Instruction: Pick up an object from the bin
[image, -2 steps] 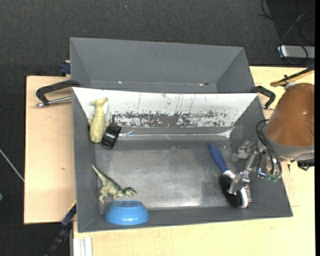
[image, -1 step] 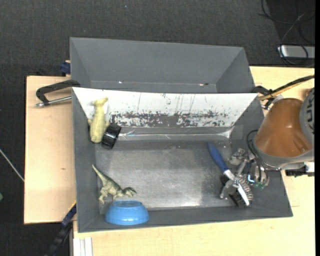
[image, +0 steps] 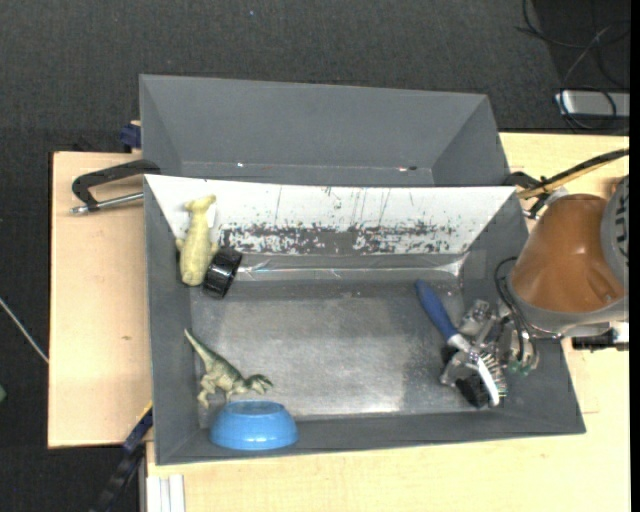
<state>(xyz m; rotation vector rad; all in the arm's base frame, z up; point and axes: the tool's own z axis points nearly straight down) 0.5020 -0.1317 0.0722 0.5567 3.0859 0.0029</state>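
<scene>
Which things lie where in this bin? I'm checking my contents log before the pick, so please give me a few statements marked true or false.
1. The blue bowl lies in the lower left corner of the bin. True.
2. The pale dinosaur toy lies in the middle of the bin floor. False: it is at the left, right beside the blue bowl.
3. The yellow whale-like toy is in the upper left corner, next to a black cylinder. True.
4. The blue stick lies against the left wall. False: it lies at the right end, just by the jaws.
</scene>
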